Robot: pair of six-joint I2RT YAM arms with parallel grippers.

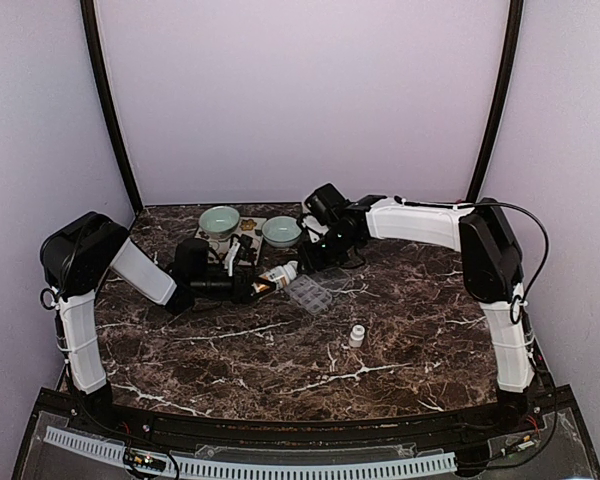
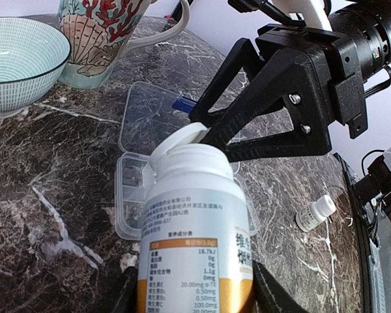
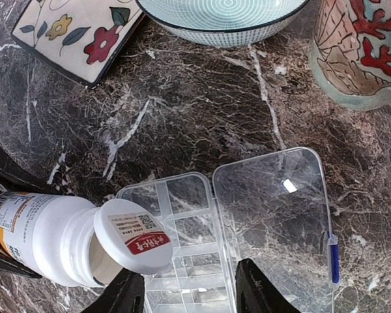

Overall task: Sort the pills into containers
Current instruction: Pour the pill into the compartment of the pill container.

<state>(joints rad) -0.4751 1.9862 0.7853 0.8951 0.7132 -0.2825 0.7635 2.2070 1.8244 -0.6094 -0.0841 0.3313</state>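
**Near edge.** A small white vial (image 1: 357,336) stands upright on the dark marble table (image 1: 230,360), well apart from both arms and on the near side of the work.

**Task item.** The organiser box (image 3: 186,215) lies flat on the table near its middle. Its clear lid (image 3: 274,208) is thrown fully open and rests flat beside the compartments. A blue catch (image 3: 333,259) sits on the lid's outer edge.

**Left arm.** The left gripper (image 2: 195,295) is clamped on a white bottle (image 2: 195,248), with one finger on each side of the body. The bottle is tipped far over, its mouth toward the box. Its flip cap (image 3: 135,236) hangs open over the box's corner compartment. The box lies just ahead of and below this gripper, under the bottle's mouth.

**Right arm.** The right gripper (image 3: 190,297) is directly over the box, reaching in from the far right. Its fingers (image 3: 124,293) stand apart. Both are held above the box, by the bottle's open cap, with no part of the box between them. They do not press on the box.

**Far side.** Beyond the box stand a pale green bowl (image 1: 281,231) and a second bowl (image 1: 220,220). A flowered tile (image 3: 78,39) lies under the left one. A mug with a red coral pattern (image 2: 101,39) stands just beside the nearer bowl.
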